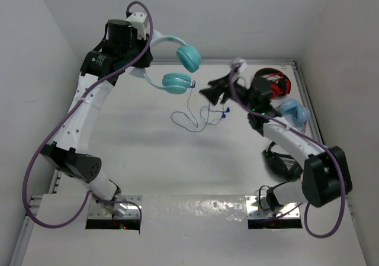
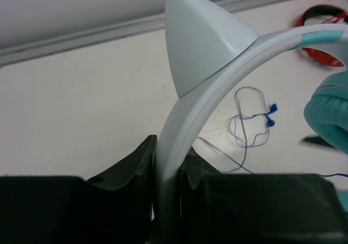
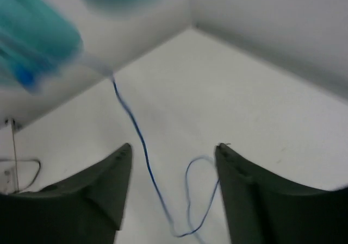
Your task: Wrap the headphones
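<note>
I am clamping my left gripper (image 2: 168, 152) on the headphones (image 1: 177, 82), its fingers (image 2: 133, 165) pressing together on the pale headband (image 2: 217, 92) from both sides, and I am holding them lifted above the table (image 1: 148, 153). Just beyond that grip, the headband's pointed ear (image 2: 201, 48) is sticking up, and the band is arching away to the right toward a teal cup (image 2: 329, 113). In the top view the two cups are hanging to the right of the left gripper (image 1: 142, 69), one above the other. The cable (image 1: 192, 118) is trailing down from the lower cup to the table, where it is lying in loose loops with two small blue ends (image 1: 224, 113) at their right side; from my left wrist those loops (image 2: 250, 119) are showing beyond the headband. My right gripper (image 1: 214, 92) is hovering just right of the cups and above the loops, blurred in the top view. Its fingers (image 3: 111, 192) are standing apart, gripping nothing, and the cable (image 3: 136, 141) is running down through the gap between them, from a blurred cup (image 3: 32, 43) up and to the left. Behind the right gripper, red headphones (image 1: 275, 82) and blue headphones (image 1: 293, 111) are lying side by side, and dark headphones (image 1: 283, 162) are lying under that arm.
</note>
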### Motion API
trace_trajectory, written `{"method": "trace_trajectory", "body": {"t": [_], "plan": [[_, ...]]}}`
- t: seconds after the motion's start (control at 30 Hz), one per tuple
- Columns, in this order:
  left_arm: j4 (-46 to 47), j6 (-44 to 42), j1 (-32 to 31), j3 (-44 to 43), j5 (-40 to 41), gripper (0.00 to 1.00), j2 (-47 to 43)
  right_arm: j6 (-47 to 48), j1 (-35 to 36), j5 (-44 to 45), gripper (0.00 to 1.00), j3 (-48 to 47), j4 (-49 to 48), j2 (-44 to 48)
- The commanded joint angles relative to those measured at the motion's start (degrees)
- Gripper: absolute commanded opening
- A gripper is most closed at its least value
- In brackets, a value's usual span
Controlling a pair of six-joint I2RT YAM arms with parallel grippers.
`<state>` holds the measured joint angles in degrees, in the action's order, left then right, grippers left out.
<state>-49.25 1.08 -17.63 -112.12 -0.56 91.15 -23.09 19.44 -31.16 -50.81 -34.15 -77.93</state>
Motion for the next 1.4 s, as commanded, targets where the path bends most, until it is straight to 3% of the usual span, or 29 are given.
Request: {"method": "trace_trajectory", "body": {"t": [0.0,0.07,0.1,0.27,0.37,0.5,0.6,0.67,0.7,0.73,0.8,0.9,0.93,1.0,1.1,1.23,1.37], "plan": [[3.3,4.6,0.0,-8.0,-3.4,0.00,1.5,15.4,10.0,4.9,0.67,4.6,5.2,-3.2],[3.4,5.4,0.0,-10.0,-3.4,0.00,2.4,12.4,10.8,6.5,0.79,7.5,-6.2,-6.3],[3.5,5.5,0.0,-10.7,-3.4,0.00,2.6,10.3,10.8,7.4,0.80,7.7,-8.7,-7.3],[3.6,6.9,0.1,-11.1,-3.4,0.00,2.3,10.1,10.9,13.5,0.82,6.7,-11.9,-11.8],[4.1,8.6,1.1,-10.6,-6.6,0.00,2.0,7.7,11.0,16.6,0.77,6.1,-12.5,-14.7],[4.9,10.0,1.9,-10.3,-11.8,0.00,1.7,8.1,11.0,24.3,0.66,6.3,-18.1,-18.0],[5.5,10.7,1.9,-10.5,-14.6,0.00,1.8,8.3,11.0,21.9,0.55,2.1,-16.8,-21.0],[5.8,10.0,1.9,-10.6,-17.3,0.00,2.1,7.5,10.9,19.0,0.30,-0.2,-17.2,-23.2],[5.8,7.6,1.9,-10.4,-19.4,0.00,2.0,6.7,10.9,19.2,0.10,-0.4,-18.6,-23.4],[5.8,5.9,1.8,-10.1,-19.9,0.00,1.7,6.4,10.9,20.4,0.02,-0.4,-19.4,-22.9],[5.7,2.0,1.7,-6.5,-15.5,0.00,0.9,6.0,9.5,23.8,0.00,0.9,-19.8,-20.8],[5.3,-3.0,1.7,-0.8,-4.5,0.00,-1.1,6.0,5.2,21.2,0.00,1.8,-14.2,-13.8],[5.0,-3.8,1.6,0.4,-1.8,0.00,-1.2,7.6,4.0,20.2,0.00,2.0,-7.9,-11.6],[4.2,-6.6,1.4,1.8,5.7,0.00,0.0,16.7,3.8,17.7,0.00,1.0,1.7,-5.1],[4.2,-11.7,-0.1,4.7,12.2,0.00,1.3,24.8,3.8,13.2,0.00,-6.9,31.5,-0.8],[7.4,-19.4,-3.6,11.5,17.4,0.00,1.4,28.9,3.9,8.4,0.00,-28.7,58.3,-6.0],[7.4,-22.4,-6.6,14.8,22.6,0.00,3.4,25.0,4.6,2.8,0.00,-49.1,75.4,-17.2]]}}
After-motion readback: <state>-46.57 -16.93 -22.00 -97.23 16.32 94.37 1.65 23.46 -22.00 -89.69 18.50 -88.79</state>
